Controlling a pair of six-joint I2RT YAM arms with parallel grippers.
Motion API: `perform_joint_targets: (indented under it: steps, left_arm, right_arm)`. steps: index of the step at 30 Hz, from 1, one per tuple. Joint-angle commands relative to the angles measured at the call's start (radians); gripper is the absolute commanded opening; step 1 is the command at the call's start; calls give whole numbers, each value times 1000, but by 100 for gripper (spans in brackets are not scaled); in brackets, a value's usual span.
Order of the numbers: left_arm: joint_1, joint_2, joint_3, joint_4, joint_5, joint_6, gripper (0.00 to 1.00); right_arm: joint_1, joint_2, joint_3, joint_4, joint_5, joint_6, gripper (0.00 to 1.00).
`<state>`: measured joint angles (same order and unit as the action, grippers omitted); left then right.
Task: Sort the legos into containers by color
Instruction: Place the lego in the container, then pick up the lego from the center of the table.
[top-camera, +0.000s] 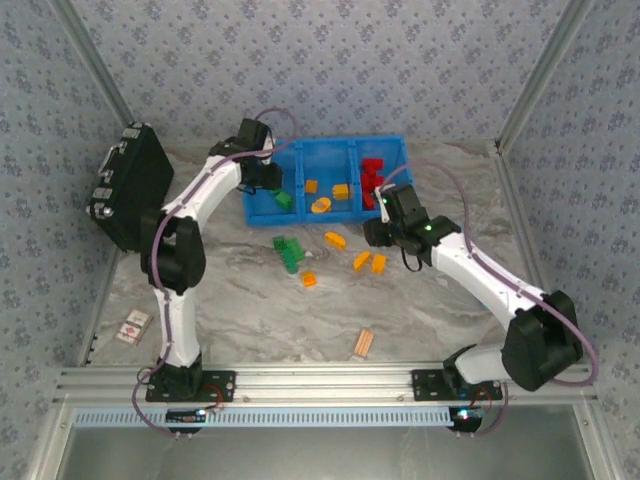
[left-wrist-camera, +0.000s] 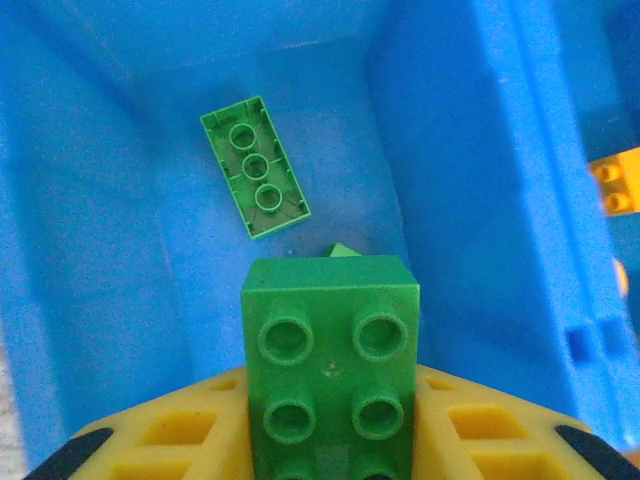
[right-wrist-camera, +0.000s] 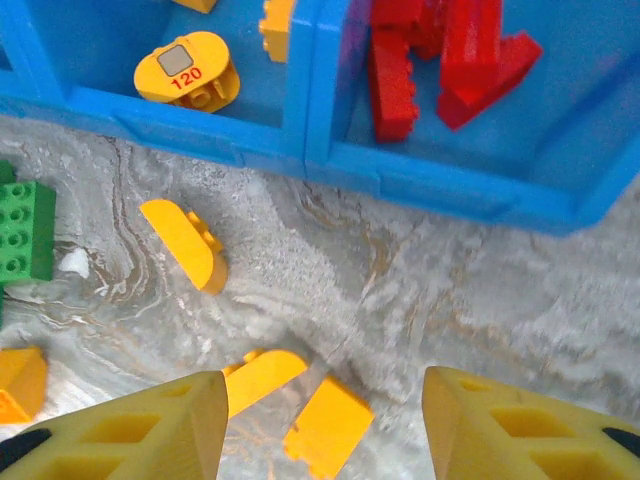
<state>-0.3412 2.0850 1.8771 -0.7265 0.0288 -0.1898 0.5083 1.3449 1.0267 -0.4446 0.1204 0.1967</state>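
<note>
Overhead rear view, close wrist views, sharing bin (top-camera: 330, 148)

Glossy plastic legos (left-wrist-camera: 330, 380), smooth plastic bin (left-wrist-camera: 470, 150)

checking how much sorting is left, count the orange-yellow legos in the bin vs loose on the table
orange-yellow legos in the blue bin: 3
orange-yellow legos loose on the table: 4
total: 7

White arms (top-camera: 215, 190), black joints (top-camera: 180, 255), yellow end effectors (right-wrist-camera: 322, 385)
</note>
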Motion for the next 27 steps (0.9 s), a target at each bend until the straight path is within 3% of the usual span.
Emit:
perform_joint_targets:
  steps: [1, 15, 27]
  left_arm:
    - [-1, 49, 67, -60, -8, 34, 36]
    - [1, 141, 134, -81, 1, 15, 43]
    - [-11, 54, 120, -94, -12, 19, 46]
  right_arm:
    - [4, -20, -35, -12, 9, 144, 57]
    - [-37, 130, -73, 0, -44, 278, 62]
    - [-40, 208, -114, 11, -66, 305, 63]
